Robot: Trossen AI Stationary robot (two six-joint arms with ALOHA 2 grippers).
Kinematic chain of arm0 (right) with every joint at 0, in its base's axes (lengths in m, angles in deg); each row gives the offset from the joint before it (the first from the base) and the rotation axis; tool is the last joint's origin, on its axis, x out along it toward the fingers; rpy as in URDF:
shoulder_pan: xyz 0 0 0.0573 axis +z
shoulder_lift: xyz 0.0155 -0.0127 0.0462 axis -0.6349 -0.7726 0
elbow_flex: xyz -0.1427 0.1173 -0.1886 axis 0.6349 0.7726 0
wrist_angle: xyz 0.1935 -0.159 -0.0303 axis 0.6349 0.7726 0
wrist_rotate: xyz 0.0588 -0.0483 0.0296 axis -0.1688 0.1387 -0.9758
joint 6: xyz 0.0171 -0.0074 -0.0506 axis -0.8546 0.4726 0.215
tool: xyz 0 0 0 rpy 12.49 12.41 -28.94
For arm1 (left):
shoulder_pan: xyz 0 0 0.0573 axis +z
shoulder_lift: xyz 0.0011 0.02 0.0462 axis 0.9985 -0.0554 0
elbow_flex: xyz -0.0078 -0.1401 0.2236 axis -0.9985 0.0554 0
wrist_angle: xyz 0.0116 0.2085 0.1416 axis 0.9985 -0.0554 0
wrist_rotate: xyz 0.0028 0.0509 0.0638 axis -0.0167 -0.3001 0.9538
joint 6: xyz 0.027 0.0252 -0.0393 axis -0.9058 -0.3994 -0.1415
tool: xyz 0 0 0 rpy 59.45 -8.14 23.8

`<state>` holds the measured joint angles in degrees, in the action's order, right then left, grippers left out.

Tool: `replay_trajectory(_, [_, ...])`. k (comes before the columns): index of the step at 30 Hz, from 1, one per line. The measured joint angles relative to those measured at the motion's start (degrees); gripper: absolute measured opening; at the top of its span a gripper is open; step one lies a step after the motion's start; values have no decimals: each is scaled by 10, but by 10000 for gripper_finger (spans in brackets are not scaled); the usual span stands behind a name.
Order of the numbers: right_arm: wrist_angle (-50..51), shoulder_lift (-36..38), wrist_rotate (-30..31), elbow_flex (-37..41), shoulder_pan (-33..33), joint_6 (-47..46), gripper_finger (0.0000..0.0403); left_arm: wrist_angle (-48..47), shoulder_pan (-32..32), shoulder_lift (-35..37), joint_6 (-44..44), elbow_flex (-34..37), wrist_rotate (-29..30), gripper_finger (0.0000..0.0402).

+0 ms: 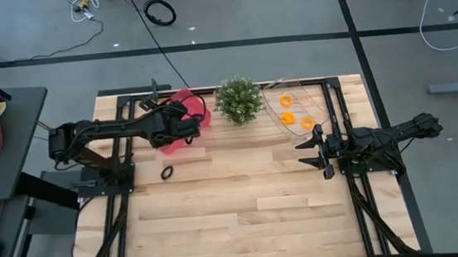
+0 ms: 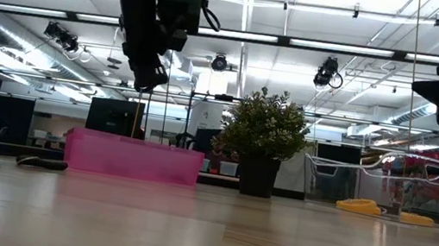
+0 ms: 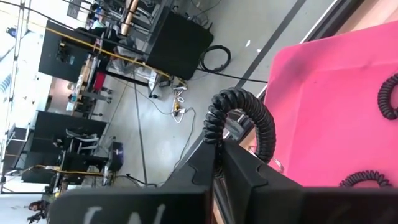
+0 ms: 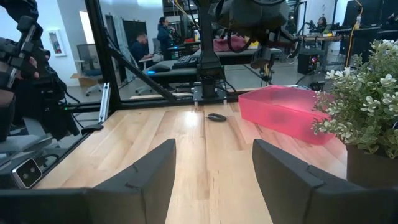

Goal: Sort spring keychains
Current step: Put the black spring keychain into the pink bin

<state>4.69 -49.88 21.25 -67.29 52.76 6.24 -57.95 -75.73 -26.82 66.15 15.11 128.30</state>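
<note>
Up at the far left of the table (image 1: 245, 219), your left pincer (image 1: 189, 125) hung over the pink tray (image 1: 179, 143), its fingers closed on a black spring keychain (image 3: 239, 121). Your left wrist view showed that coil arching out from between the fingers, just left of the pink tray in the picture. Two more black coils (image 3: 388, 96) already lay inside the tray, seen only partly at the edge of that view. From the low view, the pincer was well above the tray's rim, not touching it.

One black keychain (image 1: 166, 173) sat loose on the bare wood, near the tray and on the side closer to you. The right wrist view caught it too (image 4: 216, 117), just beside the tray's corner.

Your right pincer (image 1: 312, 150) waited at the right side, fingers spread wide and holding nothing, near the clear tray (image 1: 313, 96). Three orange keychains (image 1: 286, 100) rested inside that clear tray. A small potted plant (image 1: 238, 101) stood upright between the two trays at the far edge of the table.
</note>
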Motion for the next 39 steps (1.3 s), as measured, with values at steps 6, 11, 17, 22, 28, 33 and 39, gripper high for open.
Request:
replay_trajectory(6, [0,0,0,0,0,0,215,4,0,0,4,0,-24,50])
replay_trajectory(11, [0,0,0,0,0,0,215,18,0,0,3,0,-43,93])
replay_trajectory(17, [0,0,0,0,0,0,215,33,0,0,-5,0,-54,156])
replay_trajectory(22, [0,0,0,0,0,0,215,34,4,0,-7,0,-119,188])
replay_trajectory(28, [0,0,0,0,0,0,215,40,30,0,-8,0,-138,189])
replay_trajectory(33, [0,0,0,0,0,0,215,36,35,0,8,0,-144,180])
replay_trajectory(39, [0,0,0,0,0,0,215,75,37,0,-23,0,-163,179])
